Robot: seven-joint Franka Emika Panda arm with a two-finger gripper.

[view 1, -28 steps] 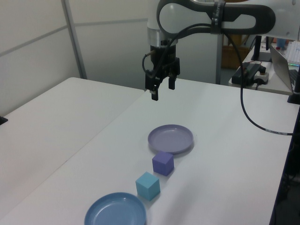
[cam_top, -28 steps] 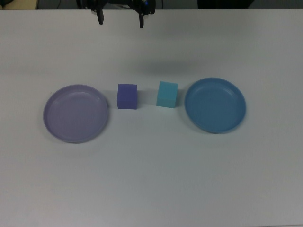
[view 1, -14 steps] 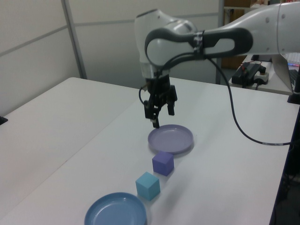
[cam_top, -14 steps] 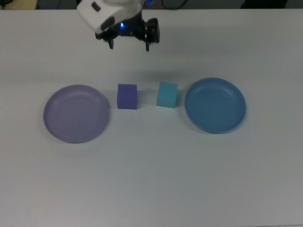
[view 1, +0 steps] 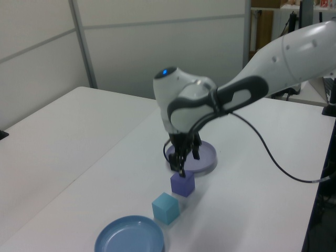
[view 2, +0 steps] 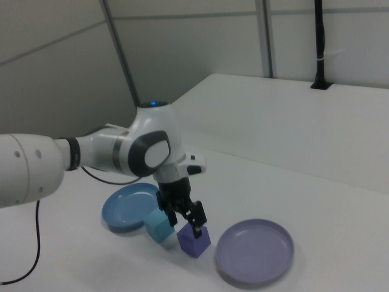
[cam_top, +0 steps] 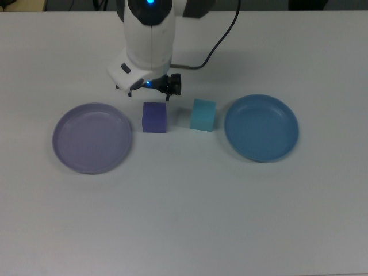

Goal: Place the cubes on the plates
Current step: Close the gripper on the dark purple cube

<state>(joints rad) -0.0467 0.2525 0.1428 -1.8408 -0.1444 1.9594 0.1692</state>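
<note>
The purple-blue cube [cam_top: 154, 117] and the light turquoise cube [cam_top: 203, 115] sit side by side between the lavender plate [cam_top: 92, 138] and the blue plate [cam_top: 261, 127]. Both plates hold nothing. My gripper [cam_top: 153, 91] is open and hangs just above the purple-blue cube, at its far side in the top view, with nothing between the fingers. The left view shows the gripper [view 1: 189, 165] over the purple-blue cube [view 1: 182, 184], partly covering the lavender plate [view 1: 206, 157]. In the right view the gripper [view 2: 185, 226] hangs above the purple-blue cube [view 2: 194, 241], beside the turquoise cube [view 2: 159, 228].
The white table [cam_top: 184, 218] carries only these things. A black cable [cam_top: 221, 34] trails from the arm toward the far edge. A second white table [view 1: 58, 131] adjoins on the left view's left.
The arm has come almost straight down, low over the purple-blue cube. The fingers stayed open. Cubes and plates have not moved.
</note>
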